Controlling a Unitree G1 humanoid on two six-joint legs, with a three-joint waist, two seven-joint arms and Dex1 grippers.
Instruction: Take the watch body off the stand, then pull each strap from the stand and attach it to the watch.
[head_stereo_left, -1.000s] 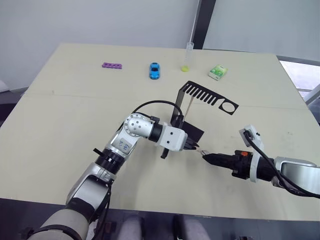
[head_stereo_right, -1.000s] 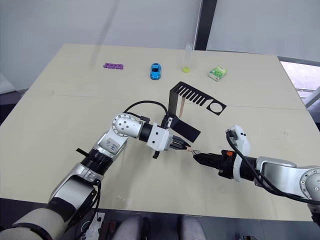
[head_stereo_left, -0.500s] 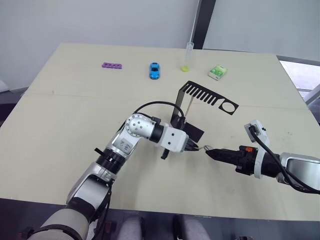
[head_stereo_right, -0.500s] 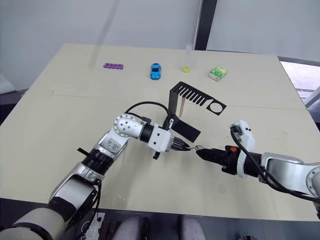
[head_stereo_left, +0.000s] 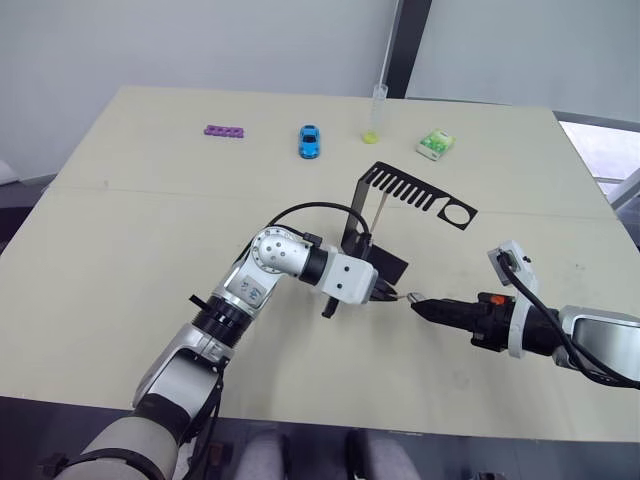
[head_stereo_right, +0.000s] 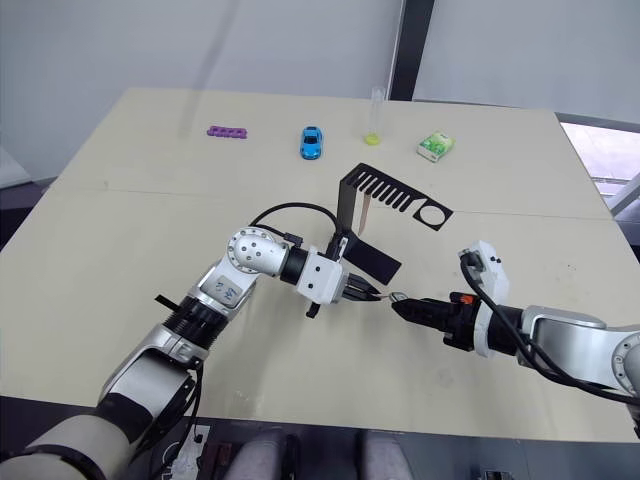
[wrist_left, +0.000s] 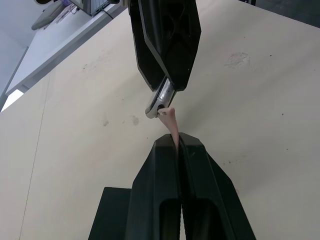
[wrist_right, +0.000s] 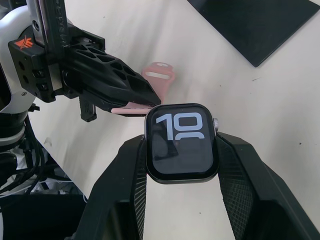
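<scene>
Strap in left fingers is side-on to watch body.

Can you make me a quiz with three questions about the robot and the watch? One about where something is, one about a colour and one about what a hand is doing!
1. Where is the watch body?
A. on the stand
B. between the right gripper's fingers
C. beside the toy car

2. What colour is the toy car?
A. blue
B. red
C. yellow

3. What is the left gripper doing?
A. hanging open
B. pinching a pink strap
C. holding the green box

Answers:
1. B, the right gripper clamps the watch on both sides.
2. A, it is blue, at the table's far side.
3. B, the strap pokes out between its shut fingers, toward the watch.
</scene>
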